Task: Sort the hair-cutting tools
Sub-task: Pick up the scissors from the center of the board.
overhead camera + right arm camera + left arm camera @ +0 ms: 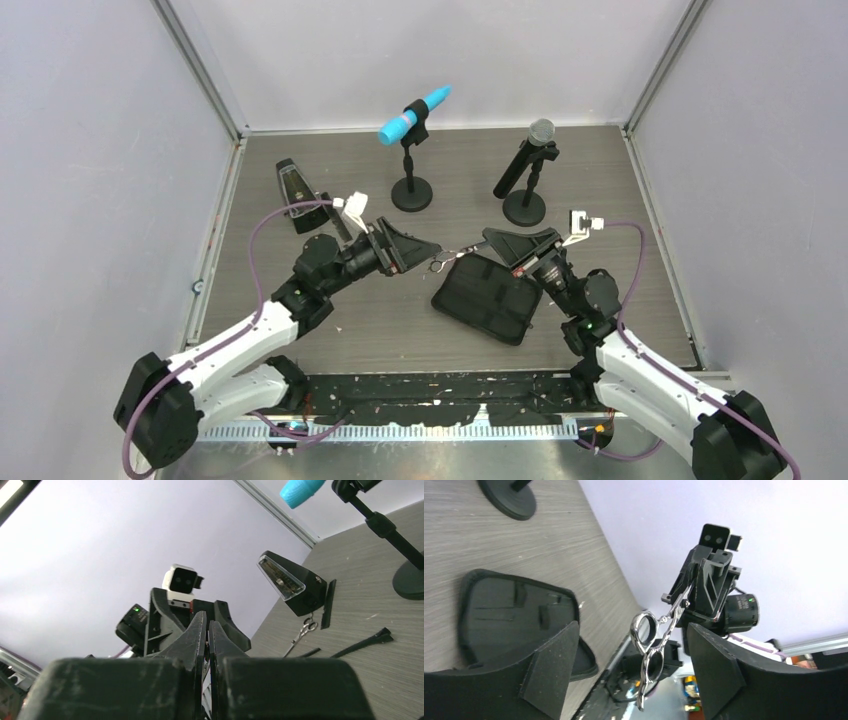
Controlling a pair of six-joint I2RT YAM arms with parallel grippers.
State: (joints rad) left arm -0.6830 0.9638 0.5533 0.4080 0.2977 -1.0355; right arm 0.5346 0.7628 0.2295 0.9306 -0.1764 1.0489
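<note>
Above the table (640,210), right end effector (207,622) grips silver scissors (667,627).

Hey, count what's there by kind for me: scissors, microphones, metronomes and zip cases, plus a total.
scissors: 2
microphones: 2
metronome: 1
zip case: 1
Total: 6

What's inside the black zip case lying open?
Only black straps and pockets show inside the black fabric zip case; no tools visible. A finger of the left gripper covers its near edge.
</note>
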